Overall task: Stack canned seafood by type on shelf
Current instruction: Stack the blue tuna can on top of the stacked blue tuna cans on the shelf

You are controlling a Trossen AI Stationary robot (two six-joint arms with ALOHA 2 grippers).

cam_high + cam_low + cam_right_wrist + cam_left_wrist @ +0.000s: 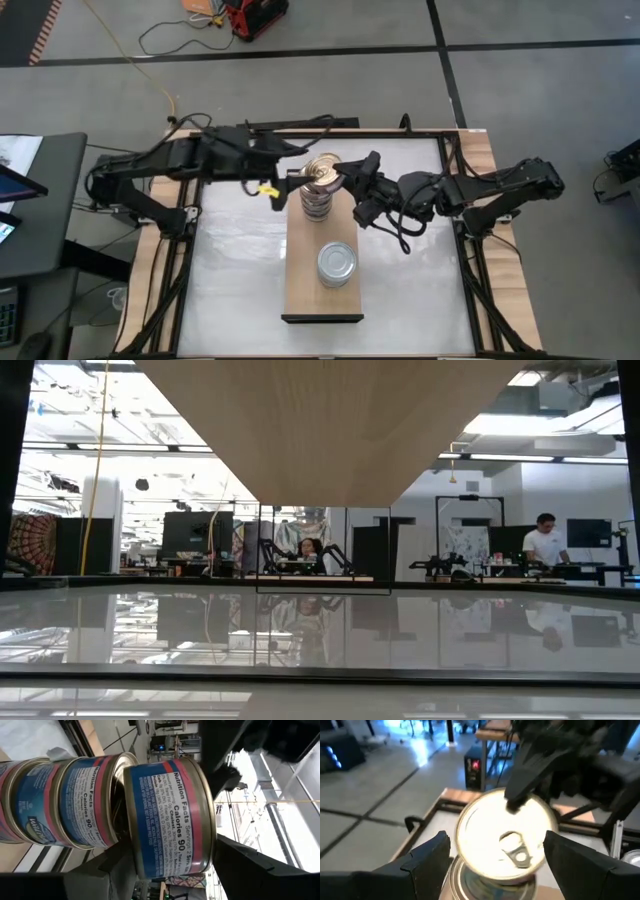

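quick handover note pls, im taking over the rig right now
Left gripper: open, fingers either side of the gold stack's top can, not gripping.
Right gripper: shut on that top can, which sits off-centre on the gold stack.
Shelf: gold stack at the far end, silver stack mid-board.
Done: no loose cans in sight.
Left: seat the top can, release, withdraw both arms.

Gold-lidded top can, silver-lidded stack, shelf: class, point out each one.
Gold-lidded top can point(502, 840), left wrist view, on its lid beside the pull tab.
Silver-lidded stack point(337, 263), high view, on the top lid.
Shelf point(322, 300), high view, on bare wood near its end.
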